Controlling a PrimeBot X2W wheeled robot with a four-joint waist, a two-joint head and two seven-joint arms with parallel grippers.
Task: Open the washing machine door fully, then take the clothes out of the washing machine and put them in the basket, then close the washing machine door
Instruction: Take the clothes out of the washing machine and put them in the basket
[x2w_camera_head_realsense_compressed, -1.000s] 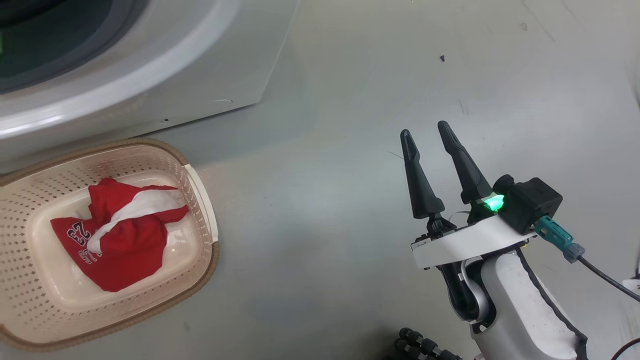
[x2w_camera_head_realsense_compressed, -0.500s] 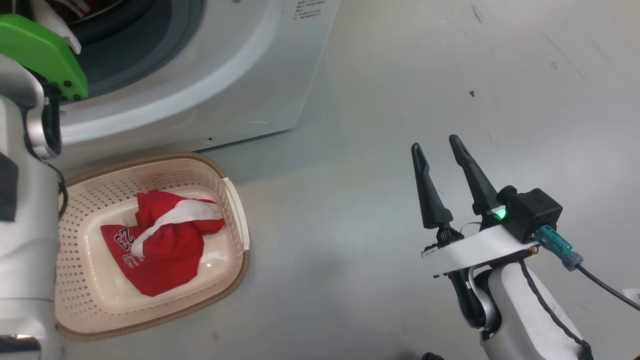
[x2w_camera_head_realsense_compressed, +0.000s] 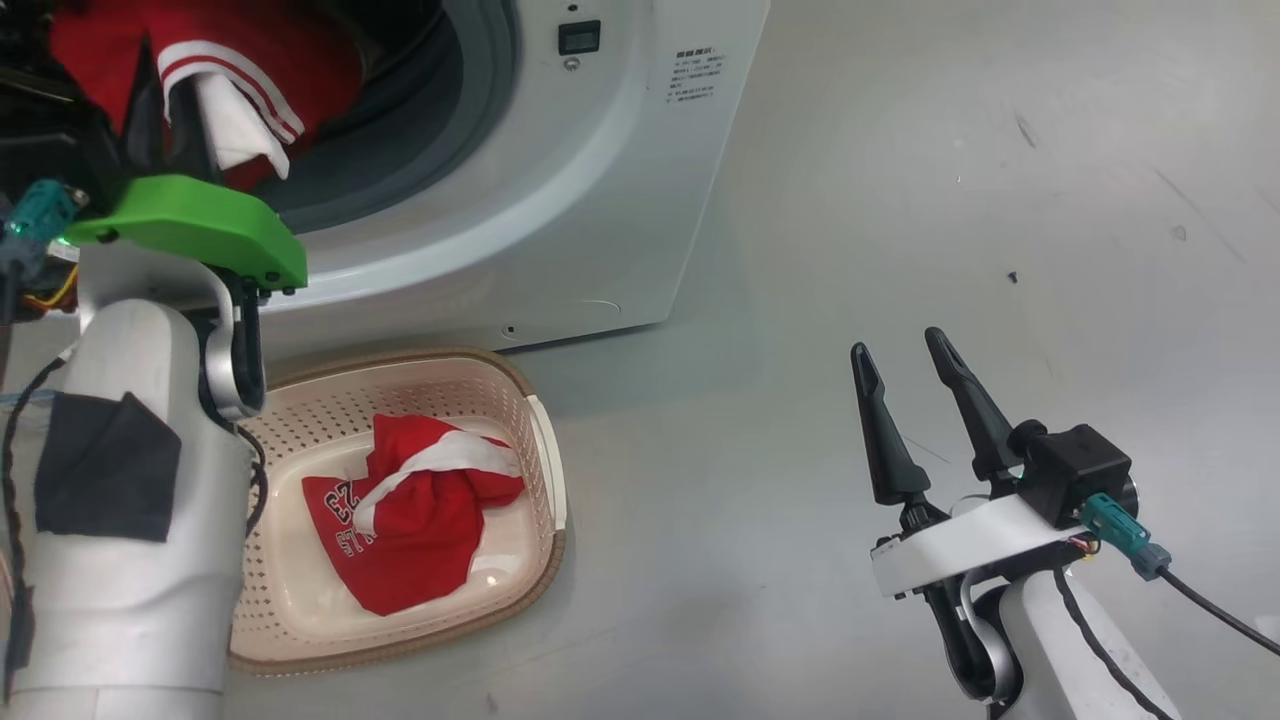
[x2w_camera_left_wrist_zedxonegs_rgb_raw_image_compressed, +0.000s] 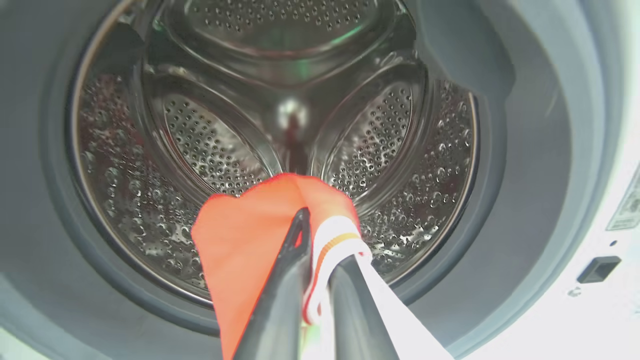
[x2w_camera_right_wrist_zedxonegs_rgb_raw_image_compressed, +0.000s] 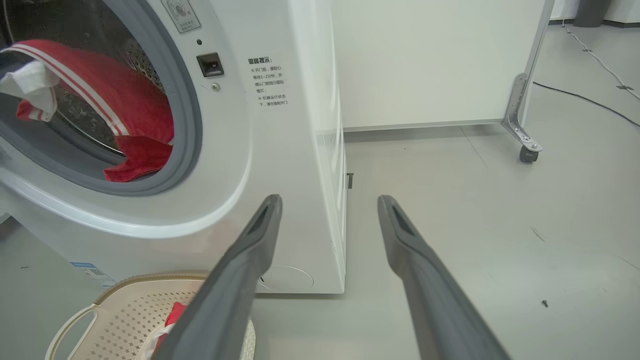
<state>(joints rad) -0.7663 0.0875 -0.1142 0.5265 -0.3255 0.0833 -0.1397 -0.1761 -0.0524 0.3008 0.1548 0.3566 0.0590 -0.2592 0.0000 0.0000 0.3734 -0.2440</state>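
The right gripper (x2w_camera_head_realsense_compressed: 898, 343) is hovering over the bare grey floor (x2w_camera_head_realsense_compressed: 800, 250). Its two long, dark, tapered fingers are standing wide apart and gripping nothing. The left gripper (x2w_camera_left_wrist_zedxonegs_rgb_raw_image_compressed: 322, 235) is pinching a red garment (x2w_camera_left_wrist_zedxonegs_rgb_raw_image_compressed: 250, 235) by its white ribbed cuff, with the fingers pressed almost together on the cloth at the mouth of the washer (x2w_camera_head_realsense_compressed: 600, 200). A glossy green plate (x2w_camera_head_realsense_compressed: 190, 225) is capping that wrist.

Beside that arm the basket (x2w_camera_head_realsense_compressed: 545, 440) is sitting on the floor just in front of the washer's base. It is cream plastic, a rounded rectangle with diamond-punched walls and a brown woven-look rim. A jersey (x2w_camera_head_realsense_compressed: 420, 530) is lying crumpled inside it, red with a white band and a white "23" showing. The letters under the number are folded and cannot be read.

The washer's smooth white front is curving round a grey rubber seal (x2w_camera_left_wrist_zedxonegs_rgb_raw_image_compressed: 525, 175). Beside the seal a small dark latch slot (x2w_camera_right_wrist_zedxonegs_rgb_raw_image_compressed: 209, 64) is sitting above a print block (x2w_camera_right_wrist_zedxonegs_rgb_raw_image_compressed: 267, 82) headed 温馨提示, whose smaller lines are not legible. A blue sticker (x2w_camera_right_wrist_zedxonegs_rgb_raw_image_compressed: 87, 270) low on the front is too small to read. The held garment is hanging across the opening, red with thin white stripes, and its lower folds are resting on the bottom lip. Behind it the steel drum (x2w_camera_left_wrist_zedxonegs_rgb_raw_image_compressed: 210, 145) is shining, dimpled and perforated, with its back pressed into three lobes.

Farther off a flat white panel (x2w_camera_right_wrist_zedxonegs_rgb_raw_image_compressed: 425, 60) is standing on a metal bracket with a castor (x2w_camera_right_wrist_zedxonegs_rgb_raw_image_compressed: 525, 154), and a dark cable (x2w_camera_right_wrist_zedxonegs_rgb_raw_image_compressed: 590, 100) is trailing across the floor.
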